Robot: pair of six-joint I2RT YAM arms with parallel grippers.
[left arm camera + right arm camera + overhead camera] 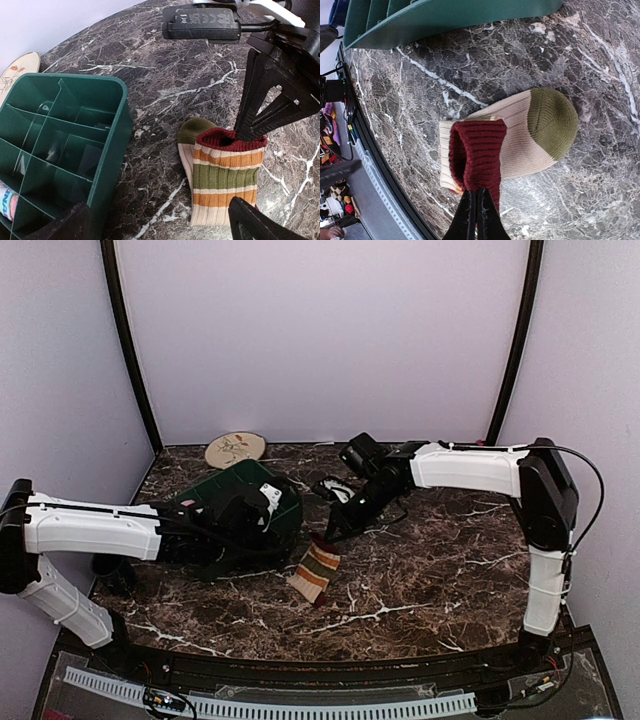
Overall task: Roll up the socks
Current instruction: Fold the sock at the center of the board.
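— What have your right jaws got?

— My right gripper (474,195) is pinched tight on the dark red cuff (477,145) of the striped sock (225,175). My right wrist camera shows both fingers pressed together with the ribbing between them. From the top camera that grip is only a dark tip meeting fabric.

— And where does the sock lie?

— On the marble table (430,580), just beside the green tray (75,115), off its near right corner as the top camera sees it. The cuff end is doubled back over the foot. The orange, olive and cream bands show best at my left wrist. My right wrist sees mostly the plain cream foot and the olive toe (552,122).

— Your left side?

— My left gripper (157,212) hangs over the tray's edge with its fingers spread wide and nothing between them. The sock is just ahead of it. Only the left wrist view looks down into the tray's compartments, and both it and the top camera catch the round plate (235,449) by the far wall.
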